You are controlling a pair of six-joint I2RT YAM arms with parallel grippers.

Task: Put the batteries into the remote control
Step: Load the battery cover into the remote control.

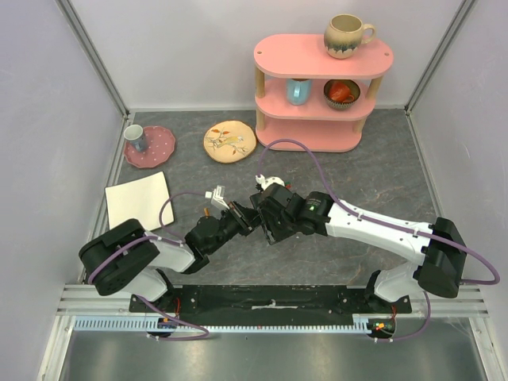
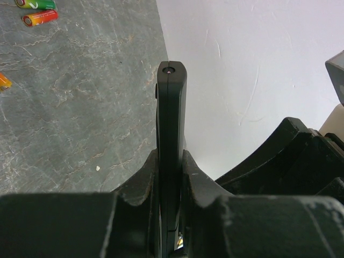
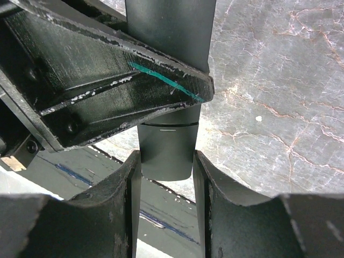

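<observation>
Seen edge-on in the left wrist view, the remote control (image 2: 171, 107) is a slim black bar standing up out of my left gripper (image 2: 171, 156), which is shut on its two flat faces. In the right wrist view its rounded end (image 3: 166, 153) lies between the fingertips of my right gripper (image 3: 166, 156), and both pads touch its sides. My left gripper's finger (image 3: 107, 91) crosses over the bar just above. Both grippers meet above mid-table (image 1: 255, 216). Three batteries lie on the slate: a green one (image 2: 35, 4), a red-yellow one (image 2: 40, 18) and an orange one (image 2: 2, 80).
A pink three-tier shelf (image 1: 317, 87) with mugs and a bowl stands at the back right. A pink saucer with a cup (image 1: 151, 147) and a patterned plate (image 1: 228, 141) sit at the back left. A white square mat (image 1: 139, 200) lies behind the left arm.
</observation>
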